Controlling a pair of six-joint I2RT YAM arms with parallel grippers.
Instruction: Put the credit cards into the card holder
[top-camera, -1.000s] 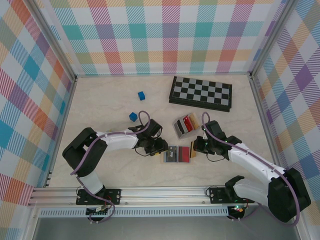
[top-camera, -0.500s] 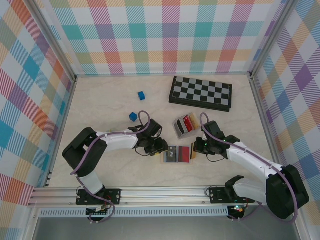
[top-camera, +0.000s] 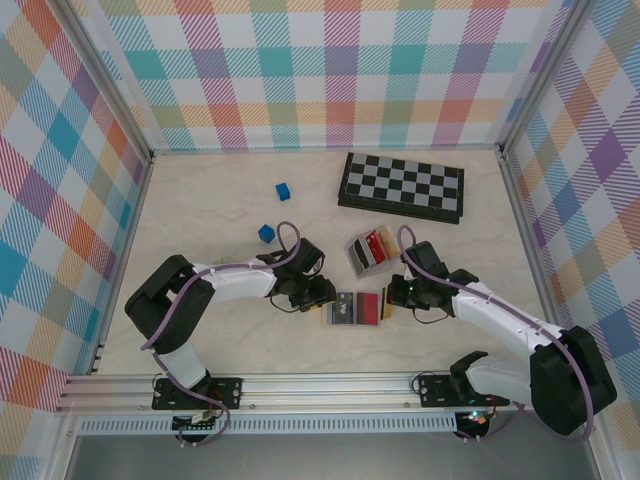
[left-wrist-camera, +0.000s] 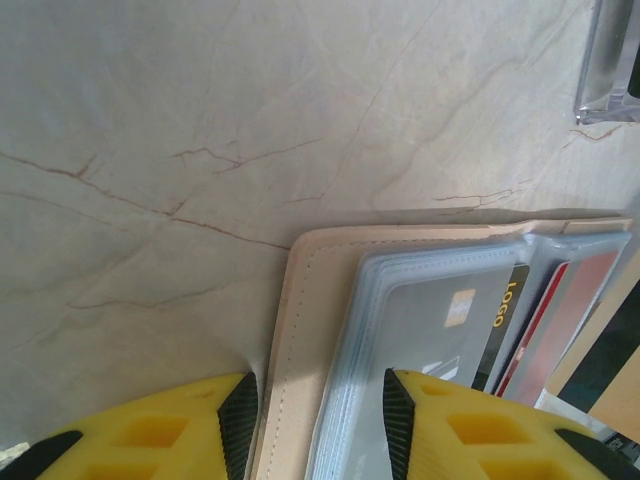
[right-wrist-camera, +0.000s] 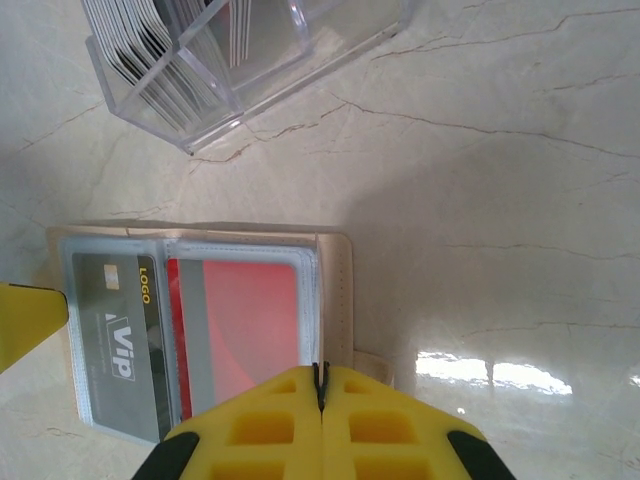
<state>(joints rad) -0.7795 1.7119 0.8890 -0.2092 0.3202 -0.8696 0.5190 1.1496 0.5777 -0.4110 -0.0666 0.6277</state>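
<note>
The tan card holder (top-camera: 330, 318) (left-wrist-camera: 300, 330) (right-wrist-camera: 337, 300) lies open on the table. Its clear sleeves hold a dark grey VIP card (right-wrist-camera: 115, 340) (left-wrist-camera: 440, 330) on the left and a red card (right-wrist-camera: 250, 320) (top-camera: 368, 307) on the right. My left gripper (top-camera: 320, 297) (left-wrist-camera: 320, 410) stands partly open over the holder's left edge, one pad beside the tan rim and the other on the sleeves. At the holder's right edge my right gripper (top-camera: 392, 300) (right-wrist-camera: 320, 372) is shut on a thin credit card (right-wrist-camera: 317, 300) held on edge beside the red card's sleeve.
A clear plastic case (top-camera: 368, 250) (right-wrist-camera: 220, 60) with more cards stands just behind the holder. A folded chessboard (top-camera: 402, 187) lies at the back right. Two blue cubes (top-camera: 284, 189) (top-camera: 265, 233) sit left of centre. Checked walls enclose the table.
The right arm has come down slightly with its card. The left arm and the holder have not moved.
</note>
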